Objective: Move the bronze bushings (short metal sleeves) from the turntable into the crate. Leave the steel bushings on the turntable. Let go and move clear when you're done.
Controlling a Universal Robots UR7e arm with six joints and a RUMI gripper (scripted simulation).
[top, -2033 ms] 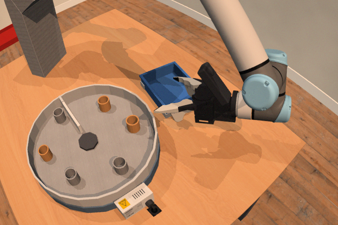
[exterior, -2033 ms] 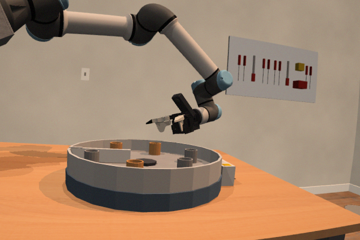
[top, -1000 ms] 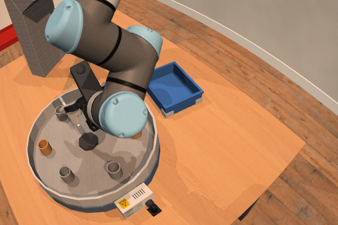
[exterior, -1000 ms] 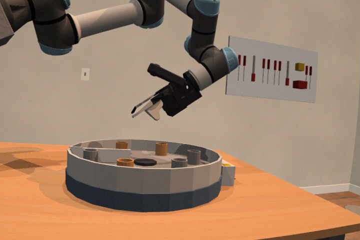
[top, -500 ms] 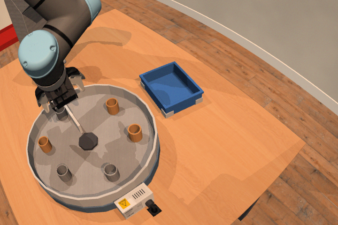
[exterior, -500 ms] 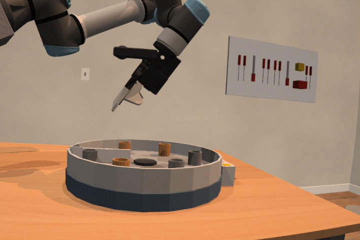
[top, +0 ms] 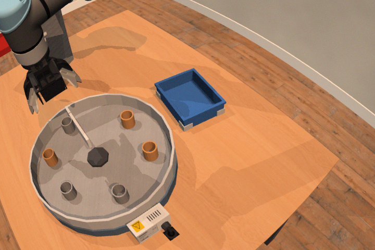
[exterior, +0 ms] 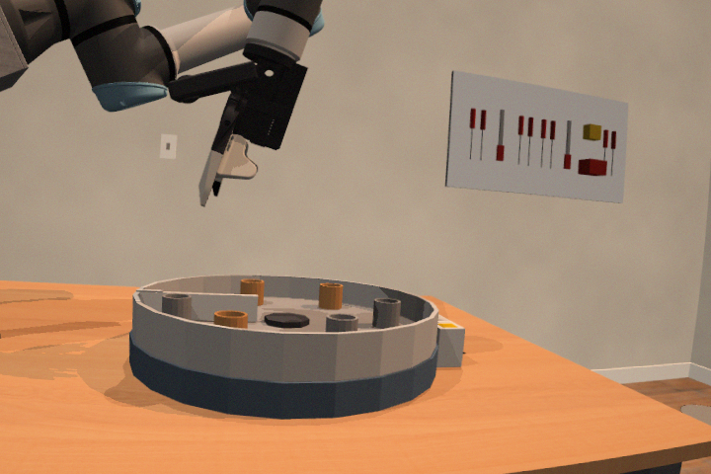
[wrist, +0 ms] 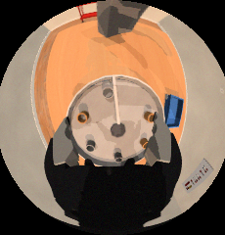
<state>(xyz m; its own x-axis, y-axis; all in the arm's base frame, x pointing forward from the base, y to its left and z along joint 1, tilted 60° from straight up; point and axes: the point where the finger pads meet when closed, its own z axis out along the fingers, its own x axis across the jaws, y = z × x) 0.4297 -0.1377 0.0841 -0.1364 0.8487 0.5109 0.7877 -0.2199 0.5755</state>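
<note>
Top view: gripper (top: 54,94) spread wide, nothing between fingers, beyond far-left rim of turntable (top: 170,153). 3 bronze bushings (top: 127,119) (top: 150,150) (top: 50,157) and 3 steel bushings (top: 67,125) (top: 68,190) (top: 120,193) stand on the disc, bores up, long axes vertical. Blue crate (top: 219,103) to the right, apart from rim; only this view shows its whole interior, no bushing in it.
Ext. view: gripper (exterior: 222,179) well above turntable (exterior: 283,357), fingers angled down-left; height shown only here. Crate not visible.
Wrist view: looks straight down on turntable (wrist: 73,105) betw. both fingers; crate (wrist: 174,109) at right edge.
</note>
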